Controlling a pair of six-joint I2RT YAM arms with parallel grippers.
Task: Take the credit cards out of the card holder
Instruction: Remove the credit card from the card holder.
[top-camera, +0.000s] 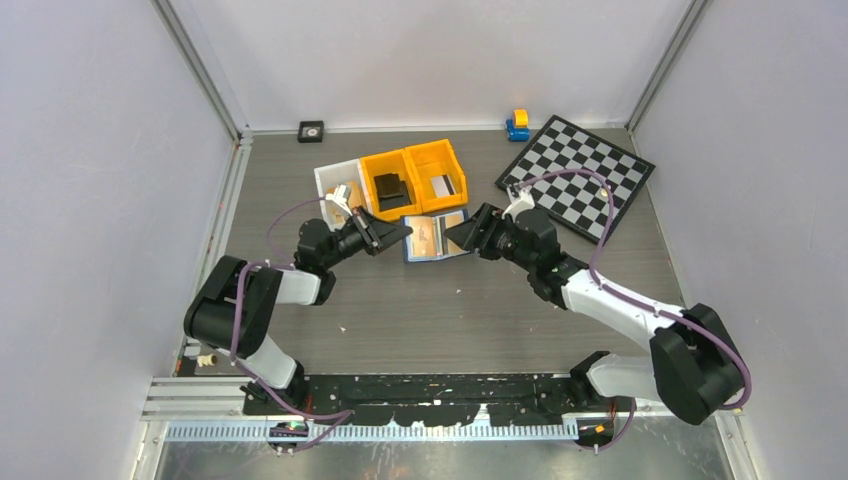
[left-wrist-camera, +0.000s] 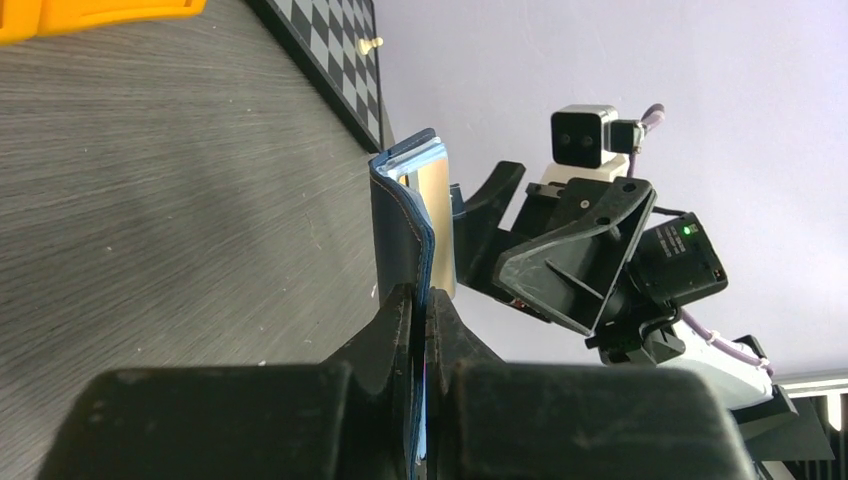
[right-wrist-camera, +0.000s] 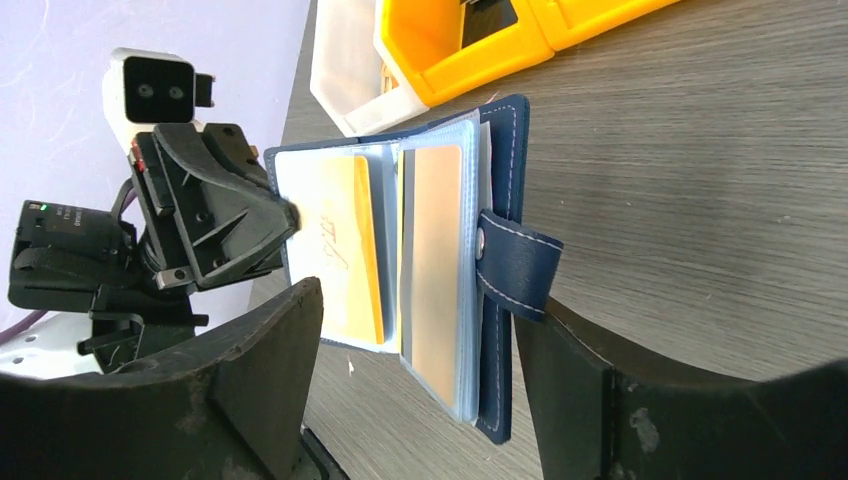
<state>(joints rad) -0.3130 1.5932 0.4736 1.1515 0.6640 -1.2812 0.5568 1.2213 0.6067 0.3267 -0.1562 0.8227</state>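
The navy card holder (top-camera: 436, 238) hangs spread open between the two grippers, in front of the bins. My left gripper (top-camera: 400, 232) is shut on its left edge; in the left wrist view the jaws (left-wrist-camera: 420, 310) pinch the navy cover (left-wrist-camera: 400, 225) flat. My right gripper (right-wrist-camera: 418, 305) is open, its fingers (right-wrist-camera: 270, 370) standing either side of the holder's near end without touching it. Two credit cards sit in the clear pockets: a white and orange one (right-wrist-camera: 340, 240) and a tan one (right-wrist-camera: 437, 255). The snap tab (right-wrist-camera: 515, 265) hangs loose on the right.
Two orange bins (top-camera: 415, 180) and a white bin (top-camera: 335, 185) stand just behind the holder. A chessboard (top-camera: 580, 180) lies at the back right, with a blue and yellow toy (top-camera: 517, 125) beyond it. A small black object (top-camera: 311, 130) sits by the back wall.
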